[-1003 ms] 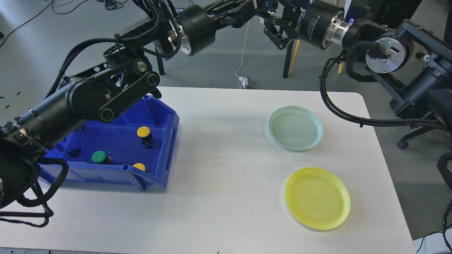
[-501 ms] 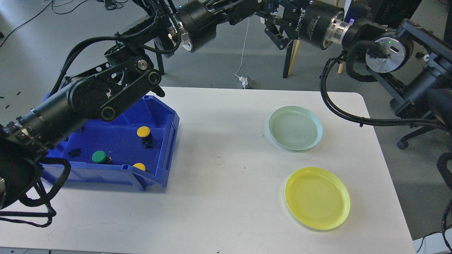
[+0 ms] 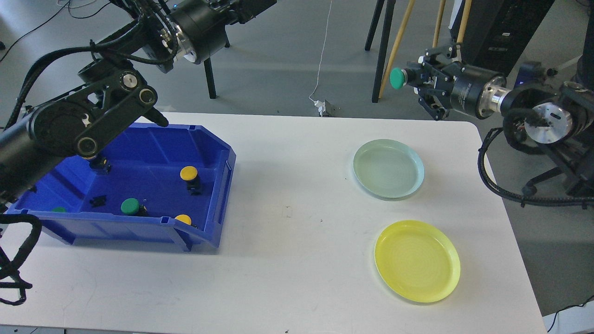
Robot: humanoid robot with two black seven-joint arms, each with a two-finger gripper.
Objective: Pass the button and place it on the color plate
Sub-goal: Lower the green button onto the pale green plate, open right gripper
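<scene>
My right gripper (image 3: pixel 408 79) is shut on a green-capped button (image 3: pixel 396 78) and holds it in the air beyond the table's far edge, above and behind the pale green plate (image 3: pixel 389 190). The yellow plate (image 3: pixel 417 287) lies nearer, at the front right. The blue bin (image 3: pixel 218 195) on the left holds two yellow buttons (image 3: pixel 189 173) (image 3: pixel 183 218) and a green button (image 3: pixel 130 205). My left arm reaches up over the bin, and its far end leaves the view at the top, so its gripper is hidden.
The white table (image 3: pixel 287 260) has a rounded far right corner. Chair and stand legs (image 3: pixel 384 51) are on the floor behind the table. A further green cap (image 3: pixel 59 209) shows at the bin's left end. My left forearm (image 3: pixel 88 125) hangs over the bin's back wall.
The two grippers, close together at the top centre before, have parted. My right arm has drawn back right and lower with the green button. My left arm has swung left.
</scene>
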